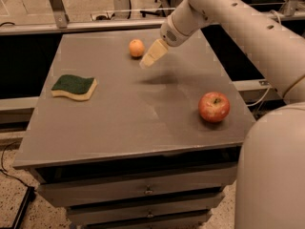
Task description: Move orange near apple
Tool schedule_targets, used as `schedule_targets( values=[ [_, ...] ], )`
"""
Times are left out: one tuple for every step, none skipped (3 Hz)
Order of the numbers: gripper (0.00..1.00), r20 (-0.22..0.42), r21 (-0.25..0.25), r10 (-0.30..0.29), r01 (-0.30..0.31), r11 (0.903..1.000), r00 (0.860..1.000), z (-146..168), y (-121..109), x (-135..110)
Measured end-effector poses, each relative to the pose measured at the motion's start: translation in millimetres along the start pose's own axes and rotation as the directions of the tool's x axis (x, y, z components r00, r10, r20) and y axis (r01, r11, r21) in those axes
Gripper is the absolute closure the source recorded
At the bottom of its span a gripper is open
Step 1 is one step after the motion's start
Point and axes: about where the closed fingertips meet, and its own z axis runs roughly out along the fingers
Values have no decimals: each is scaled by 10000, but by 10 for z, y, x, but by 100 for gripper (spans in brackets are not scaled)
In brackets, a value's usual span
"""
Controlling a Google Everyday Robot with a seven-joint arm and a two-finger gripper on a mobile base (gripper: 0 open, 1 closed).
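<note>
Camera view shows the gripper (147, 62) hanging just beside the orange (137, 47), at its four o'clock, likely lining up a grasp; whether it is spread or closed cannot be told. The apple (214, 107) sits well apart, toward the counter's (119, 123) four o'clock.

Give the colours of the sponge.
The sponge has a dark green top and pale yellow base, camera view; the gripper hovers beside the orange.
</note>
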Motion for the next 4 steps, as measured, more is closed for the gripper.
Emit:
schedule_targets(
  values=[
    [0,654,-71,454,-450,9990,9968,212,-55,-226],
    [0,1226,-13,809,-813,9967,9892,398,-148,-376],
    [0,1473,36,1068,-1085,9941,9833,554,-204,-462],
    [1,1612,8,1174,-1191,9929,9799,665,-210,-522]
  ],
)
